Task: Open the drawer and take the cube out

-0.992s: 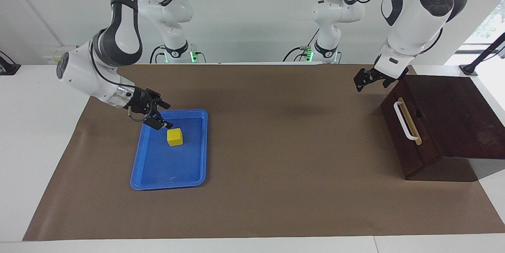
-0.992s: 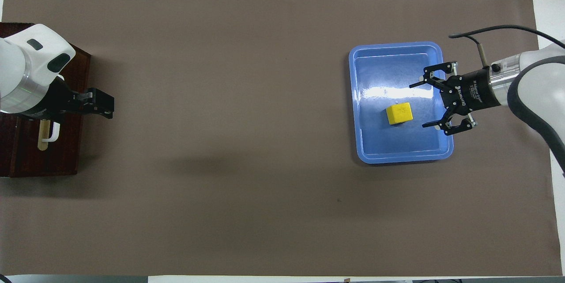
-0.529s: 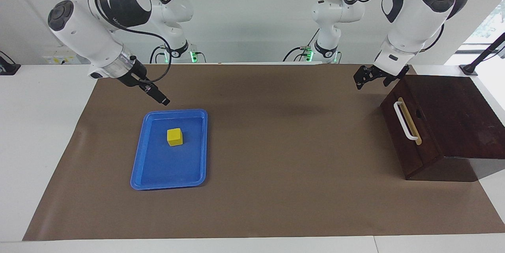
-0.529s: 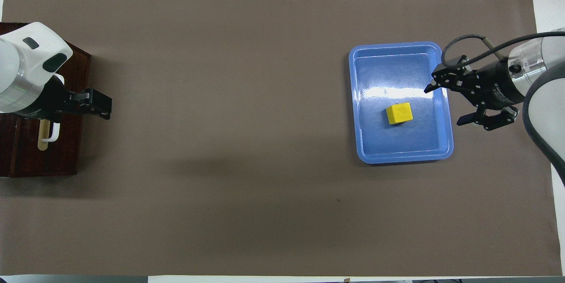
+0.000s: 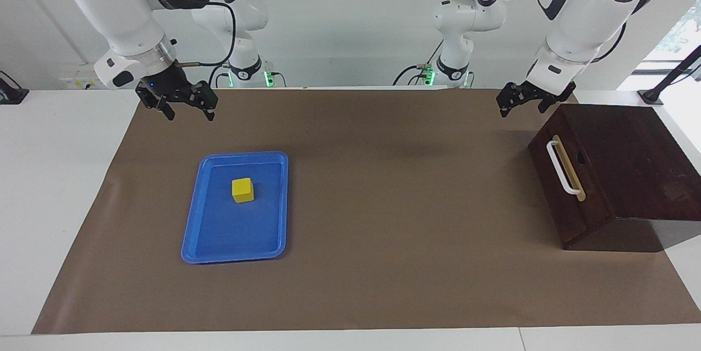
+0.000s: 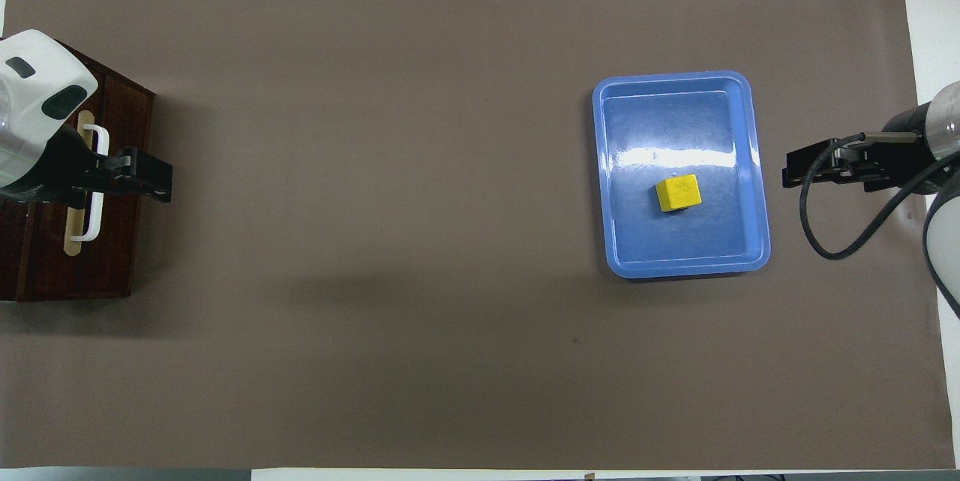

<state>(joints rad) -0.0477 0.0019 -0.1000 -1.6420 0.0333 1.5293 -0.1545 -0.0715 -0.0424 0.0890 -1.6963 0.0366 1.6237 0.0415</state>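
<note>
The yellow cube lies in the blue tray toward the right arm's end of the table; it also shows in the overhead view. The drawer of the dark wooden box is shut, and its white handle is free. My right gripper is open and empty, raised high by the tray's long side away from the box. My left gripper is open and empty, raised over the mat in front of the box. In the overhead view the left gripper covers part of the handle.
The tray holds only the cube. The brown mat covers most of the white table. The wooden box stands at the left arm's end, with its front toward the middle of the mat.
My right gripper has risen from well above the tray and moved away from the box, still open. My left gripper has lifted slightly. Cube and drawer have not moved.
</note>
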